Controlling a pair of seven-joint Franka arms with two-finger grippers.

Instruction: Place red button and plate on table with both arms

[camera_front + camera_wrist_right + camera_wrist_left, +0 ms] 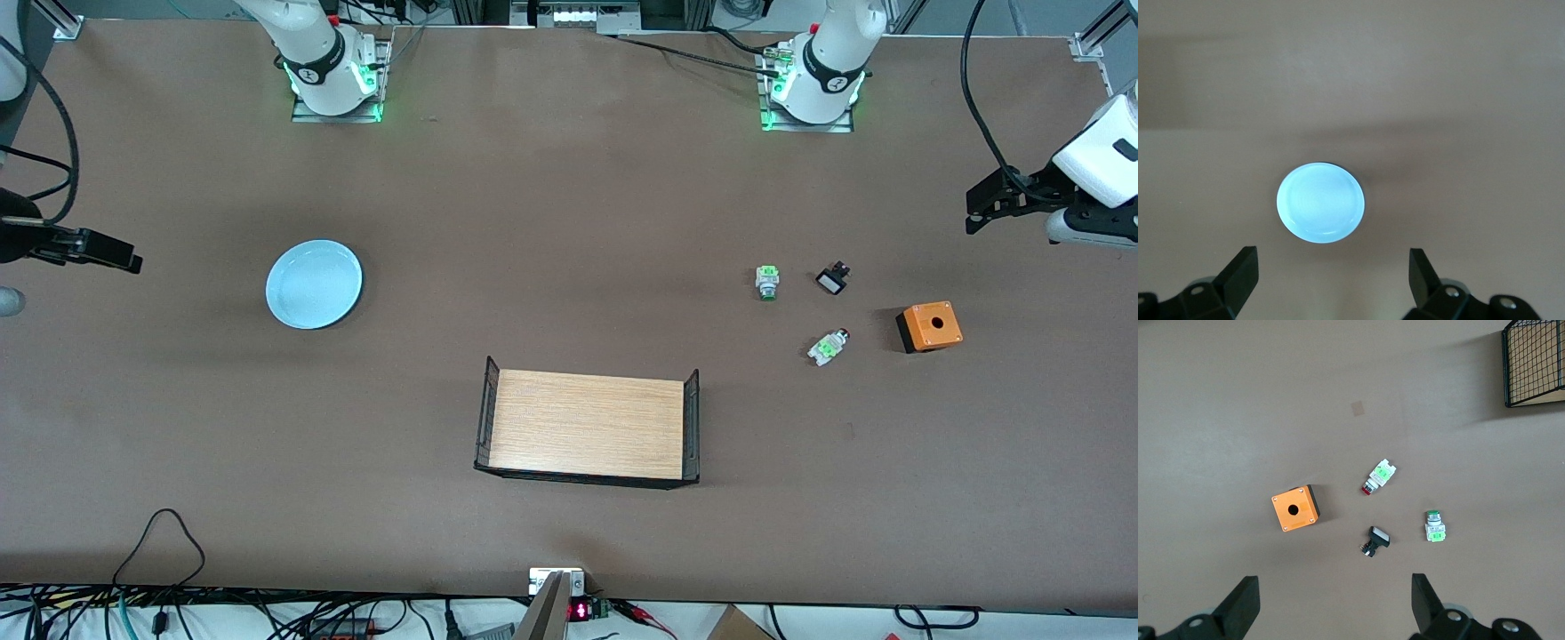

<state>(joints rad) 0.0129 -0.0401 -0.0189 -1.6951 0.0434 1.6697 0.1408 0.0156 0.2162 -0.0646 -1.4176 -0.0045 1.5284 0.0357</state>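
The red button (828, 348) lies on its side on the brown table (569, 222) toward the left arm's end; in the left wrist view (1377, 477) its dark red cap shows. The pale-blue plate (314, 284) sits flat on the table toward the right arm's end and also shows in the right wrist view (1320, 202). My left gripper (975, 209) is open and empty in the air at the table's end, well clear of the switches (1335, 603). My right gripper (124, 256) (1331, 277) is open and empty, apart from the plate.
A switch with a green-ringed cap (767, 283), a small black-and-white switch (832, 280) and an orange box with a hole (929, 326) lie near the red button. A light-wood tray with black mesh ends (587, 427) stands mid-table, nearer the front camera.
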